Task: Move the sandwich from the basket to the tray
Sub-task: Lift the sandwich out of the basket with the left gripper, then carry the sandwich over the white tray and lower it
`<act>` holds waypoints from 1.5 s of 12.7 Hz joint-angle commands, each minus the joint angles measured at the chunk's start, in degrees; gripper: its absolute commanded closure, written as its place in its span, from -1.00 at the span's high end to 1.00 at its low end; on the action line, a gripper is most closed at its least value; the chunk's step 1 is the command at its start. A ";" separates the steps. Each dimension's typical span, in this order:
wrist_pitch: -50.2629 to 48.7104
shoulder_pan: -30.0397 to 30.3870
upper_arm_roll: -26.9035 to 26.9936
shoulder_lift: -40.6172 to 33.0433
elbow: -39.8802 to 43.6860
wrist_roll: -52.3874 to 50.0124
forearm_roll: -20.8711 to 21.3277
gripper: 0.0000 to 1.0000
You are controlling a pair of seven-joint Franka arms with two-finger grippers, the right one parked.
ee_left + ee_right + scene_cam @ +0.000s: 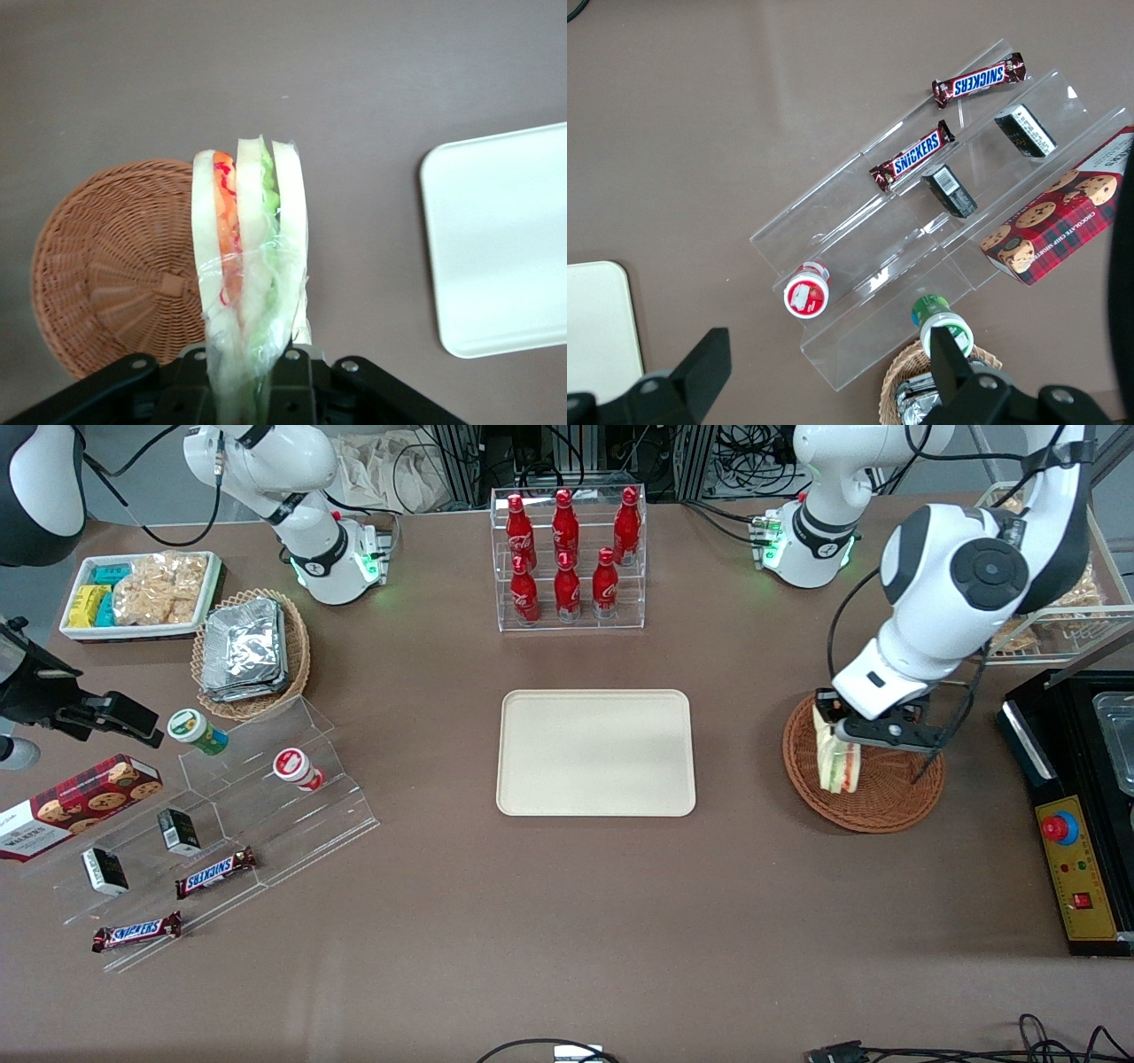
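One hand (837, 731) clamped on sandwich (251, 257) above basket (886, 802).

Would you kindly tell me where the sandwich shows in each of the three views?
Front view: sandwich hangs from the gripper over the basket.
Left wrist view: sandwich stands out from the gripper, basket beside it.
Right wrist view: not in it.
Shared landmark: the tray.

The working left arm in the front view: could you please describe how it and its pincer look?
The left arm has glossy white rounded shells with dark grey round joint caps and a black band. A thin black cable loops beside it. Its base glows green. The pincer is black, hanging over the basket.
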 commanded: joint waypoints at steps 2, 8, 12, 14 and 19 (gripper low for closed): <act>-1.15 0.36 -6.62 1.43 2.80 -6.85 -0.74 -0.62; -0.19 0.18 -16.12 9.52 8.08 -17.49 0.58 -0.63; 2.44 -2.36 -18.06 14.26 8.17 -21.35 3.55 -0.63; 5.34 -4.29 -18.06 17.51 8.17 -26.09 6.63 -0.63; 8.86 -7.46 -18.06 24.28 8.17 -33.22 13.75 -0.65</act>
